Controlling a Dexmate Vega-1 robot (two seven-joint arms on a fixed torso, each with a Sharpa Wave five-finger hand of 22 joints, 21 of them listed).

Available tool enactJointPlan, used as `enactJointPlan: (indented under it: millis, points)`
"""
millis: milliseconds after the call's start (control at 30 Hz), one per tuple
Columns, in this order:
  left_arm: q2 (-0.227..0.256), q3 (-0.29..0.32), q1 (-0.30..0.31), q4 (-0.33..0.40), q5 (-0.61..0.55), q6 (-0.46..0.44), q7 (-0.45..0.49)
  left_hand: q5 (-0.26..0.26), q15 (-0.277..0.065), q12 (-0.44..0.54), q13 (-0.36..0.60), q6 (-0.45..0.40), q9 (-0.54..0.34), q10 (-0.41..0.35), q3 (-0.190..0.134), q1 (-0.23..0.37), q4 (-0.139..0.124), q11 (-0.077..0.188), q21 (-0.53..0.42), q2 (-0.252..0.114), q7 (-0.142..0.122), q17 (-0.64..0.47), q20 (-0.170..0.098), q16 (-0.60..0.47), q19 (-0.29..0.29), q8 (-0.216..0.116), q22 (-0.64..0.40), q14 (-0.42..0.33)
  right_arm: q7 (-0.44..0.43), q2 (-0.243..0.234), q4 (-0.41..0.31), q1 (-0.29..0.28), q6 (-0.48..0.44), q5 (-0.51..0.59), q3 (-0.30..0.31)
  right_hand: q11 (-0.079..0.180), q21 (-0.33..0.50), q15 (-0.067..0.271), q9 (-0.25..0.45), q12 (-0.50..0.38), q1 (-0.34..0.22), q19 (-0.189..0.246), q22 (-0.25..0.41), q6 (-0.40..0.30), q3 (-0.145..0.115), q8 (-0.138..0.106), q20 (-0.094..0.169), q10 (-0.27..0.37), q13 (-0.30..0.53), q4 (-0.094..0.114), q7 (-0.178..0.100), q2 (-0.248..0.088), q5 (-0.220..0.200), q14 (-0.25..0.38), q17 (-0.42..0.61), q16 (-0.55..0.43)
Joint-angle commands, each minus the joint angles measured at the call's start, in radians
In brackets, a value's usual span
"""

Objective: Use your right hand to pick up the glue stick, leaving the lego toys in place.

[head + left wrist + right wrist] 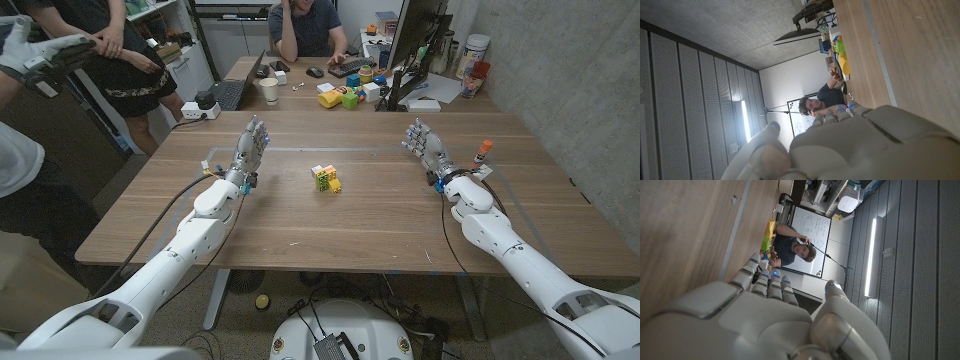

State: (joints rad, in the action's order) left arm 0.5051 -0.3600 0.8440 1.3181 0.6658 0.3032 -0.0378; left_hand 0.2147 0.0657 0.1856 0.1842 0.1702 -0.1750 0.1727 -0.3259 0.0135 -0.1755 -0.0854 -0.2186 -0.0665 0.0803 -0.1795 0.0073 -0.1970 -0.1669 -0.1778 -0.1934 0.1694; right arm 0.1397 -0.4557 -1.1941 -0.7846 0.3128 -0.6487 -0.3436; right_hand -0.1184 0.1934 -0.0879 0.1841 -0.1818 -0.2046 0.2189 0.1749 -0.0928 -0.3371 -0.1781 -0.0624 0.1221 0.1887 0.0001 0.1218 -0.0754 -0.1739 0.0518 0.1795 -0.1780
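Right hand (pixel 424 145): fingers spread, holding nothing.
Glue stick (pixel 483 152): near, at the hand's three o'clock.
Lego (pixel 325 178): mid-table, at its eight o'clock.

Wooden table (pixel 300 220), lego toys (pixel 325 178) mid-table, glue stick (pixel 482 153) at right

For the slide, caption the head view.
Both hands, left and right, open; glue stick beside the right; lego toys mid-table.
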Motion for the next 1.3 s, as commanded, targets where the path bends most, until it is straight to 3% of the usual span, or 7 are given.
enactJointPlan:
  millis: [33, 600, 1067, 1300]
  points:
    - [-0.006, 0.010, 0.004, 0.014, 0.014, 0.011, -0.007, 0.006, 0.004, 0.006, 0.001, 0.052, -0.001, 0.121, -0.007, 0.000, 0.001, -0.003, -0.005, -0.079, 0.003, -0.004, 0.000, -0.004, -0.030, -0.006, -0.004, 0.154, 0.130, 0.086, 0.105, 0.045, 0.006, 0.068, 0.080, -0.010, 0.006, -0.008, 0.001, -0.005, -0.013, 0.007, 0.002, -0.004, -0.005, -0.008, 0.001, -0.002, 0.003, -0.004, 0.026, 0.002, -0.007, -0.001, 0.002, -0.007]
    - [-0.012, 0.011, 0.007, 0.017, 0.019, 0.021, -0.017, 0.006, 0.004, 0.005, 0.001, 0.053, -0.001, 0.122, -0.005, 0.001, 0.001, -0.004, -0.005, -0.078, 0.003, -0.004, 0.001, -0.004, -0.030, -0.006, -0.004, 0.155, 0.145, 0.080, 0.088, 0.070, 0.017, 0.178, 0.105, -0.016, 0.013, -0.005, 0.001, -0.012, -0.030, 0.028, 0.002, -0.004, -0.007, -0.011, 0.004, 0.010, 0.002, -0.023, 0.033, 0.008, -0.007, 0.014, 0.000, -0.012]
    - [-0.009, 0.010, 0.020, 0.042, 0.022, 0.022, -0.016, 0.006, 0.003, 0.006, 0.001, 0.051, -0.001, 0.120, -0.004, 0.000, 0.001, -0.004, -0.005, -0.077, 0.002, -0.004, 0.000, -0.004, -0.029, -0.006, -0.003, 0.153, 0.030, 0.010, 0.052, 0.086, 0.102, 0.289, 0.076, -0.017, 0.015, -0.005, 0.001, -0.013, -0.043, 0.037, 0.002, -0.004, -0.008, -0.012, 0.005, 0.012, 0.002, -0.038, 0.033, 0.014, -0.008, 0.020, 0.000, -0.013]
    - [-0.004, 0.010, 0.027, 0.056, 0.021, 0.021, -0.014, 0.006, 0.003, 0.006, 0.001, 0.050, -0.001, 0.119, -0.003, 0.000, 0.001, -0.003, -0.005, -0.077, 0.003, -0.004, 0.001, -0.004, -0.029, -0.006, -0.003, 0.153, -0.128, -0.072, -0.003, 0.100, 0.124, 0.424, 0.033, -0.014, 0.013, -0.003, 0.001, -0.016, -0.056, 0.036, 0.002, -0.031, -0.011, -0.022, 0.005, 0.020, 0.002, -0.050, 0.022, 0.013, -0.010, 0.022, -0.001, -0.013]
